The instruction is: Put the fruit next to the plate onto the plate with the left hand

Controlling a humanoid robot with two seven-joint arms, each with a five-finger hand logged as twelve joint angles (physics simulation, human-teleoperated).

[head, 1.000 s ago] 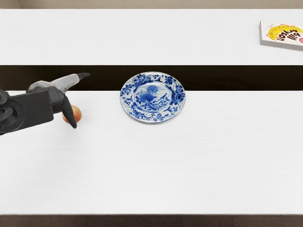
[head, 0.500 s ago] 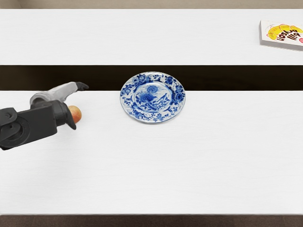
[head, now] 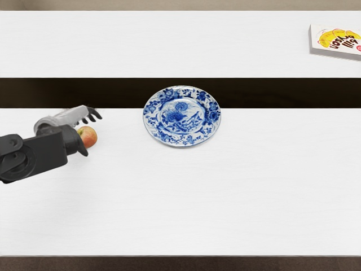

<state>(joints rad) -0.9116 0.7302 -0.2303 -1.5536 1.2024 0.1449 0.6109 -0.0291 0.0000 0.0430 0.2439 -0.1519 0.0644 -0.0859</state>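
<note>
A broad white table fills the near part of the simulated scene, its front stretch bare of objects. At its left, the robot's left hand reaches in from the left edge on a dark forearm and brackets a small red-and-yellow fruit. The grey fingers are bent, their dark tips curling downward, just beyond the fruit's far side, and the dark thumb points down along its near-left side. The hand is unclenched, not closed round the fruit; whether any digit touches it cannot be told. The fruit sits on the tabletop, apart from and left of a blue-and-white patterned plate, which lies at the table's far edge with nothing on it. Beyond a dark gap stands a second white table, with a printed box at its far right.
</note>
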